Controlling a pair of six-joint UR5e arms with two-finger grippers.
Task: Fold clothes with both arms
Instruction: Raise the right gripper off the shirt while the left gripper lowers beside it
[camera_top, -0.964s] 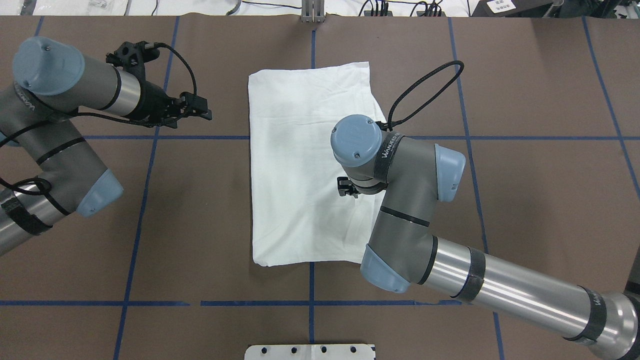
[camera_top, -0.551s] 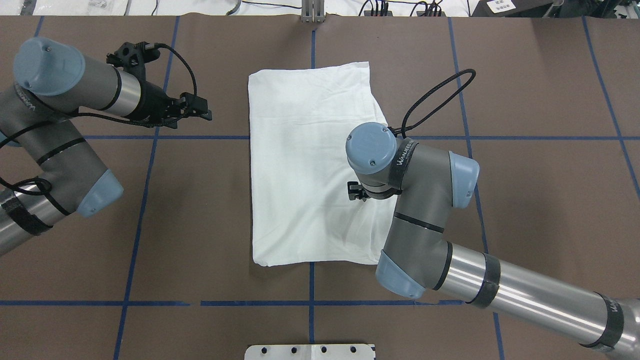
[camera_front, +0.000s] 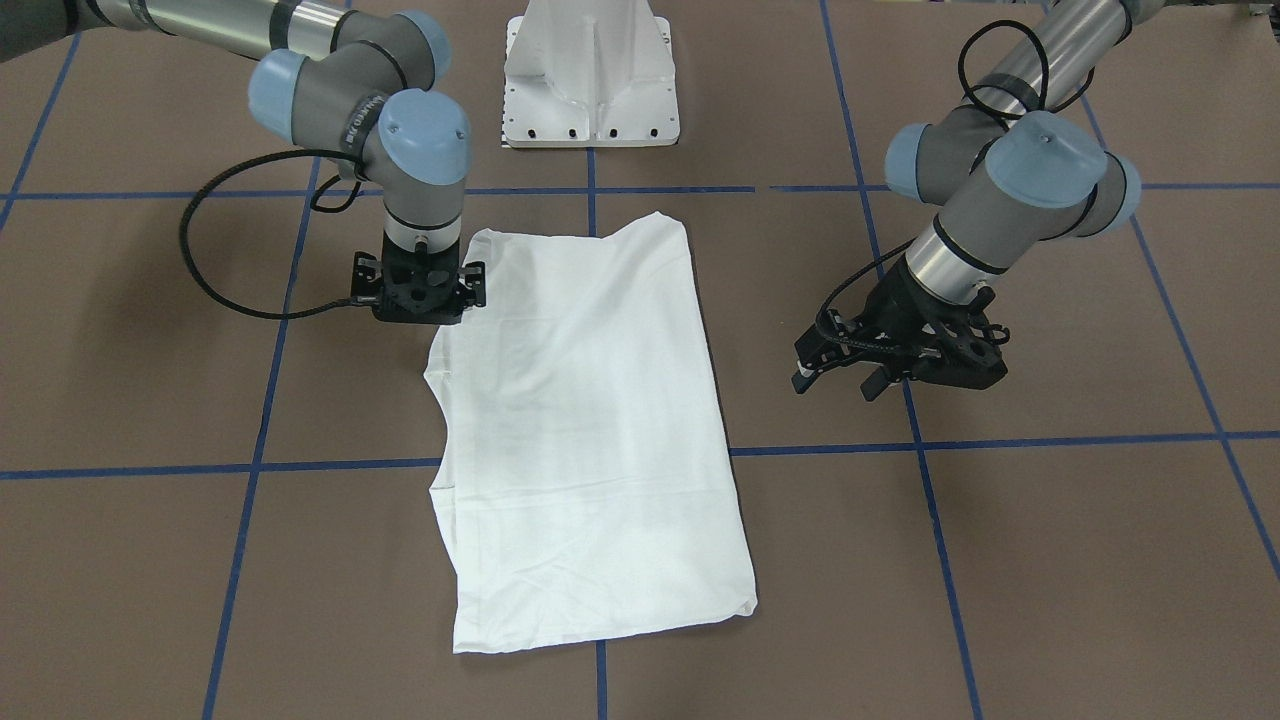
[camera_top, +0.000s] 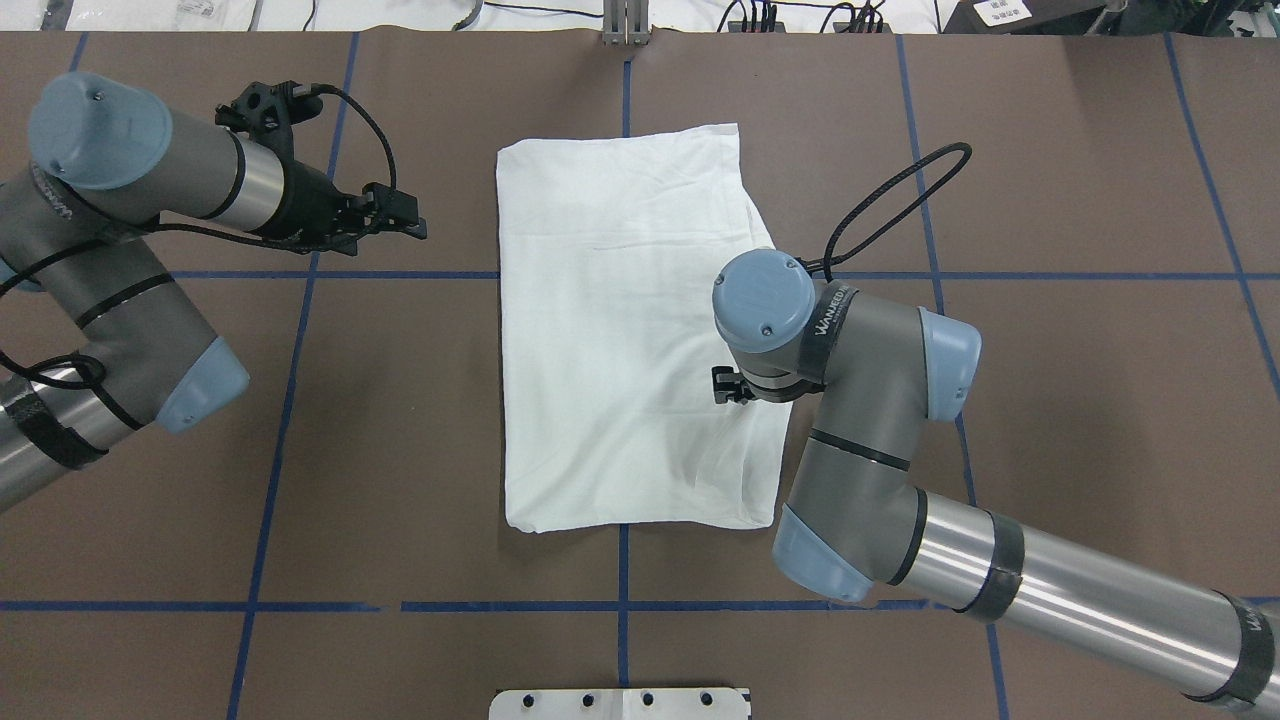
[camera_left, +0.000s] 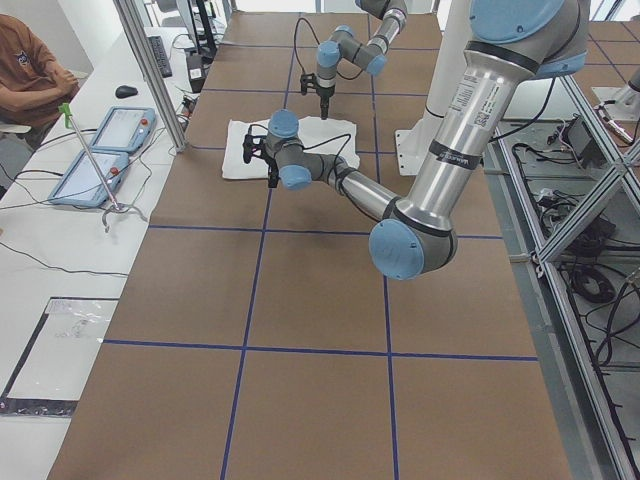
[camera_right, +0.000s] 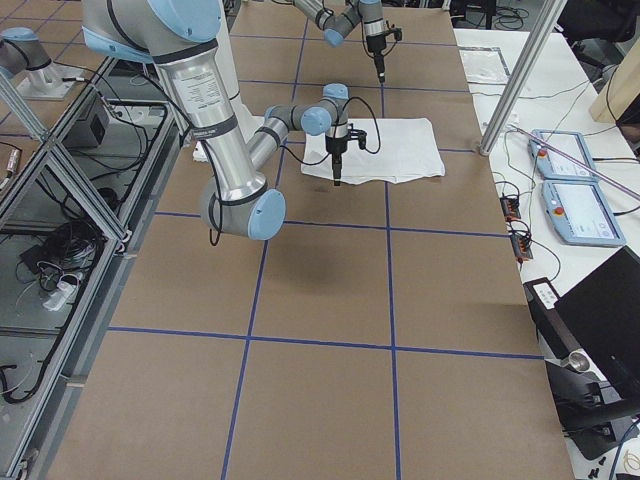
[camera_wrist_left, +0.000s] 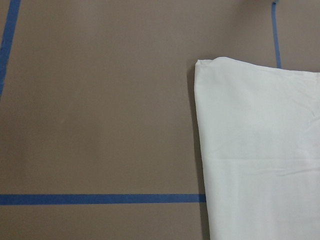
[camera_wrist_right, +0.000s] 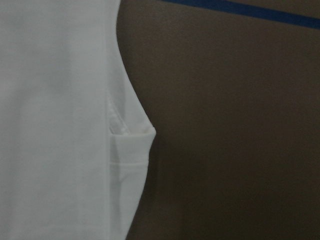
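Squaring the bulging edge of the T-shirt (camera_top: 620, 330) probably wants a low pinch; right end effector (camera_front: 418, 300) is wide open, left end effector (camera_front: 836, 387) gapes empty.

The fingers of the right gripper (camera_front: 418, 302) are spread wide open.

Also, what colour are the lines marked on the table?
Blue lines, on a brown table; the overhead exterior view shows them best.

T-shirt (camera_front: 590, 420) near left gripper (camera_front: 835, 388), seemingly under right gripper (camera_front: 418, 305).
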